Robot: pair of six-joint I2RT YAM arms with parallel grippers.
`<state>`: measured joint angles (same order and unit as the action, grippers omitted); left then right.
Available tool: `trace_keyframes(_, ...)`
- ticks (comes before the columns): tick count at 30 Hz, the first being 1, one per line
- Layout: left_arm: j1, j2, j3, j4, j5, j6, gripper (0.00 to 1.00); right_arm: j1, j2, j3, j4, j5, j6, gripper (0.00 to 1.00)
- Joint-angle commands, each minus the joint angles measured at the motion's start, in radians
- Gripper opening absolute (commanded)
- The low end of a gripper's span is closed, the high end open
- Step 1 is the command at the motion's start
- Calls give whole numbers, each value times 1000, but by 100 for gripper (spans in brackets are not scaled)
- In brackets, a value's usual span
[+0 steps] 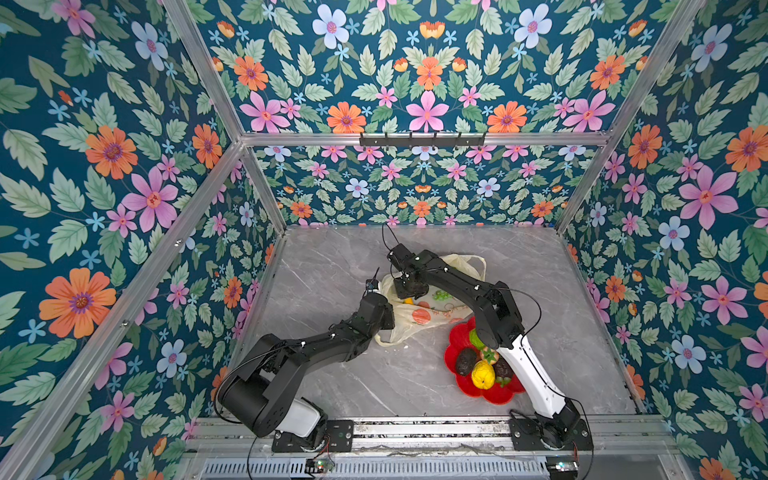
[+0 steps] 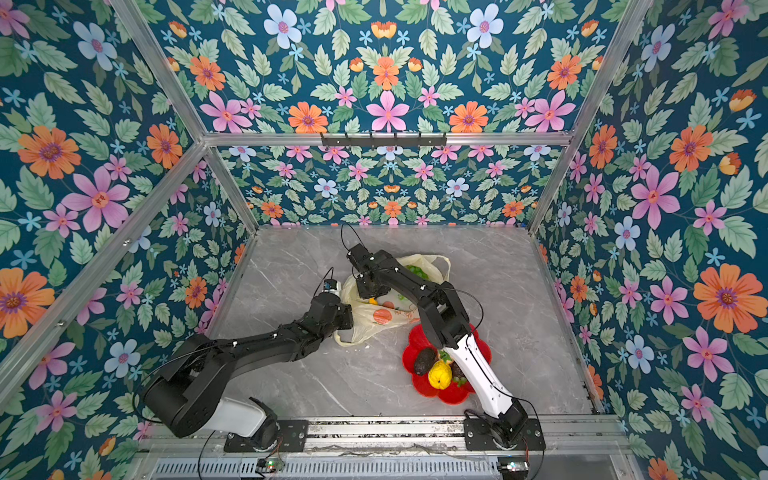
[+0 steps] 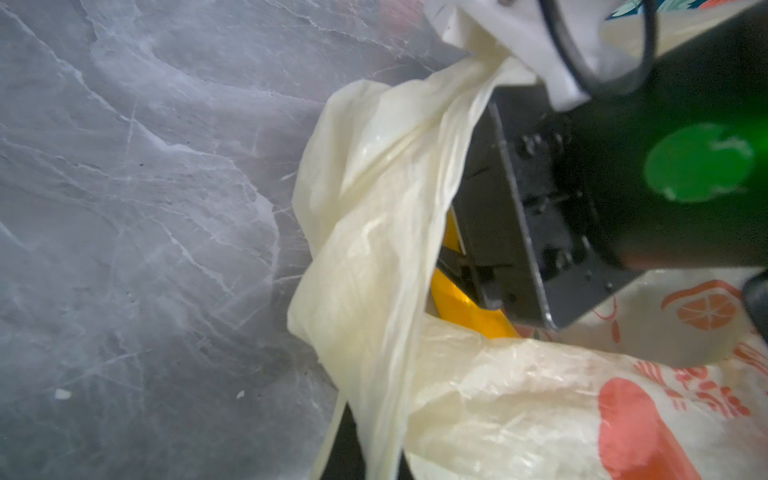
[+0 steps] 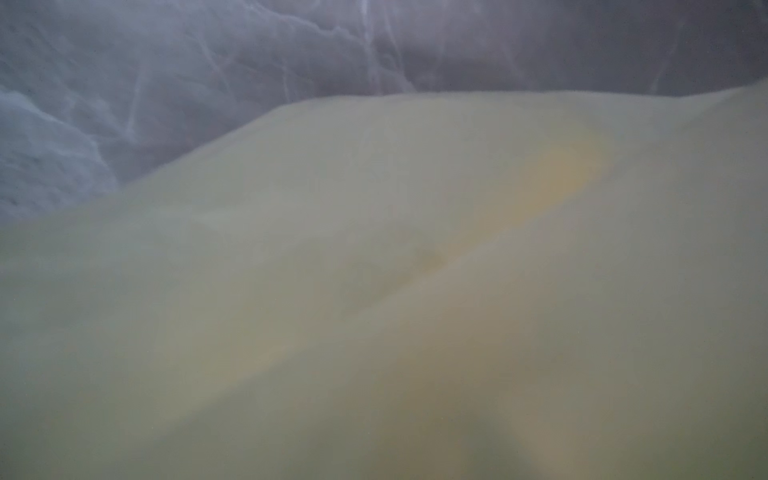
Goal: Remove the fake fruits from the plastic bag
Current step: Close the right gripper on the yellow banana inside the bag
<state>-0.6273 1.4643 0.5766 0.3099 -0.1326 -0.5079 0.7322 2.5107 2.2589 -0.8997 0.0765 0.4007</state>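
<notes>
Cream plastic of the bag (image 1: pixel 419 318), which lies mid-desk (image 1: pixel 332 270), is pinched in the closed left hand (image 1: pixel 381 294), which lifts one rim. That arm stretches low from the near left corner. Right hand (image 3: pixel 469 266) points down inside the bag's mouth, against the banana (image 3: pixel 453 299); whether its fingers grip it I cannot tell. Its arm arches over the red dish (image 1: pixel 490 397), where a lemon (image 1: pixel 483 374) lies.
</notes>
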Motion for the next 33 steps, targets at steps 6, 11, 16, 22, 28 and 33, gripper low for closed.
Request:
trace_keyframes(6, 1, -5, 2, -2, -9, 19, 6, -2, -81, -69, 10, 21, -39, 31)
trace_keyframes(11, 1, -2, 6, -3, -2, 22, 6, -27, -99, -87, 21, -42, -37, 26)
trace_keyframes(16, 1, 5, 9, 0, 13, 25, 6, -33, -106, -100, 29, -36, -35, 27)
trace_keyframes(22, 1, -2, 6, 0, 9, 26, 6, -34, -71, -89, 23, -45, -26, 34)
trace_keyframes(28, 1, 2, 8, 0, 8, 26, 6, -32, -38, -66, 2, -58, -28, 41)
trace_keyframes(33, 0, 4, 9, 0, 10, 26, 6, -32, -87, -112, 24, -30, -28, 28)
